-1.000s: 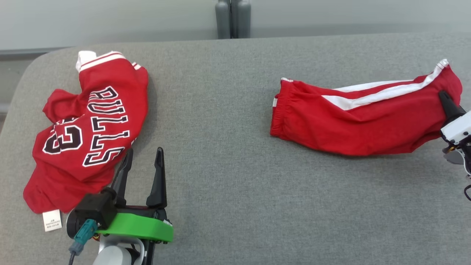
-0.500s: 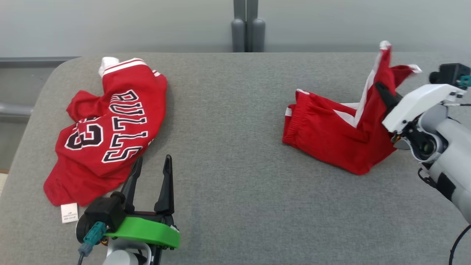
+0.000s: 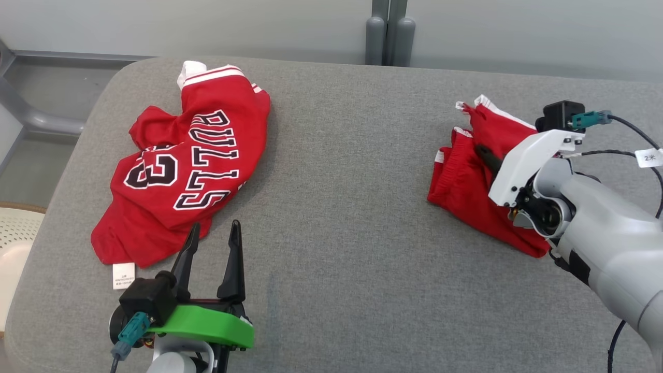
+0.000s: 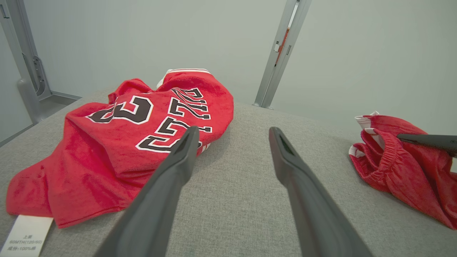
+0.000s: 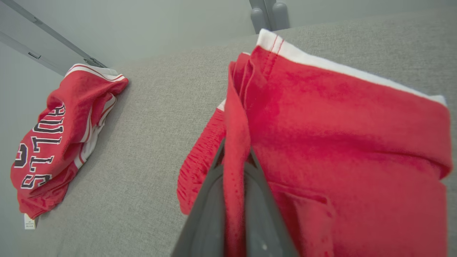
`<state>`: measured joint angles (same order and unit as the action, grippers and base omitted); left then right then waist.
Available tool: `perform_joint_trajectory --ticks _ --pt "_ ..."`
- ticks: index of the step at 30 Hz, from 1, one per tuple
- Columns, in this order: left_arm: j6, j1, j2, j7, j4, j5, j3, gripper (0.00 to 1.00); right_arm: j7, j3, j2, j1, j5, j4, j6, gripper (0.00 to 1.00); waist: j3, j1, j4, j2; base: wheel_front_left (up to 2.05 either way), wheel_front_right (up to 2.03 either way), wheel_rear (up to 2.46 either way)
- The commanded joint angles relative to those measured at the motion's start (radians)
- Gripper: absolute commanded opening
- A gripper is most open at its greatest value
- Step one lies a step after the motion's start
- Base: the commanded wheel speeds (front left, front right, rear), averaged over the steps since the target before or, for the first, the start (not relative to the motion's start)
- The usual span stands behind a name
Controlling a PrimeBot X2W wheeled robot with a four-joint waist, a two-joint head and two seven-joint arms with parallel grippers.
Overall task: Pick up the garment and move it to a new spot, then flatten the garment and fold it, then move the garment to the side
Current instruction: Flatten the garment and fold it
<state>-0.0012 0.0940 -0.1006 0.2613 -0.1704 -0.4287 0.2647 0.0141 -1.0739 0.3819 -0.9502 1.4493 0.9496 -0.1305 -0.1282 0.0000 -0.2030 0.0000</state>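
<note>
The garment [image 3: 463, 178] is a pair of red shorts with white side stripes, bunched at the right of the grey table [image 3: 342, 217]. My right gripper [image 3: 483, 154] is shut on a fold of its red cloth, and the right wrist view shows that fold pinched between the two dark fingers [image 5: 234, 159]. The leg end is doubled over toward the elastic waistband [image 4: 383, 150]. Far from the shorts, my left gripper [image 3: 215, 230] hovers open near the table's front left, with nothing between its fingers [image 4: 232, 134].
A crumpled red Bulls jersey [image 3: 191, 166] with a white label [image 3: 124, 275] lies at the left, just beyond the left fingertips. A grey post [image 3: 389, 31] stands behind the table. A pale perforated object [image 3: 15, 233] sits past the left edge.
My right gripper has lifted the shorts' leg end and carried it left over the waistband, doubling the garment. The head camera has shifted. The left gripper stays open in place.
</note>
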Motion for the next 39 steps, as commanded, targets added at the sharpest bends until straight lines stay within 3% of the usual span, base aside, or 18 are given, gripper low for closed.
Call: perform_joint_trajectory --ticks 1,2,3,12,18,26,34,35,36,37,39 --pt "-0.006 0.014 0.004 0.005 -0.002 0.006 -0.005 1.0 0.007 -0.006 -0.01 -0.012 -0.006 0.007 0.0 0.25 0.0 0.0 0.005 0.0 0.0 0.0 0.0" --pt "-0.006 0.015 0.005 0.005 -0.002 0.007 -0.009 1.0 0.008 -0.01 -0.017 -0.013 -0.006 0.01 0.0 0.4 0.0 0.0 0.008 0.0 0.0 0.0 0.0" --pt "-0.007 0.015 0.006 0.005 -0.002 0.008 -0.012 1.0 0.009 -0.013 -0.025 -0.014 -0.007 0.01 0.0 1.0 0.001 0.0 0.012 0.0 0.0 0.0 0.0" --pt "-0.015 -0.001 0.01 0.004 -0.002 0.023 -0.037 1.0 -0.06 -0.002 -0.019 0.001 0.017 -0.113 0.0 1.0 0.027 0.0 0.062 0.0 0.0 0.0 0.0" --pt "-0.016 -0.025 0.013 0.004 0.014 0.035 -0.05 1.0 -0.164 0.025 0.074 0.028 0.015 -0.205 0.0 1.0 0.039 0.0 0.099 0.0 0.0 0.0 0.0" --pt "-0.023 -0.038 0.017 0.004 0.045 0.046 -0.065 1.0 -0.266 0.081 0.195 0.085 -0.008 -0.178 0.0 1.0 0.035 0.0 0.123 0.0 0.0 0.0 0.0" --pt "-0.034 -0.039 0.025 0.004 0.055 0.067 -0.075 1.0 -0.279 0.124 0.157 0.131 -0.082 -0.105 0.0 1.0 0.027 0.0 0.135 0.0 0.0 0.0 0.0" --pt "-0.036 -0.035 0.026 0.004 0.054 0.07 -0.073 1.0 -0.28 0.128 0.146 0.132 -0.093 -0.086 0.0 0.82 0.026 0.0 0.132 0.0 0.0 0.0 0.0" --pt "-0.039 -0.031 0.028 0.004 0.052 0.072 -0.07 1.0 -0.28 0.128 0.137 0.133 -0.102 -0.071 0.0 0.34 0.024 0.0 0.128 0.0 0.0 0.0 0.0" --pt "-0.043 -0.026 0.029 0.004 0.05 0.072 -0.067 1.0 -0.28 0.123 0.121 0.136 -0.108 -0.054 0.0 0.0 0.022 0.0 0.122 0.0 0.0 0.0 0.0" --pt "-0.043 -0.022 0.03 0.004 0.046 0.074 -0.068 1.0 -0.268 0.112 0.093 0.141 -0.106 -0.031 0.0 0.0 0.019 0.0 0.109 0.0 0.0 0.0 0.0"
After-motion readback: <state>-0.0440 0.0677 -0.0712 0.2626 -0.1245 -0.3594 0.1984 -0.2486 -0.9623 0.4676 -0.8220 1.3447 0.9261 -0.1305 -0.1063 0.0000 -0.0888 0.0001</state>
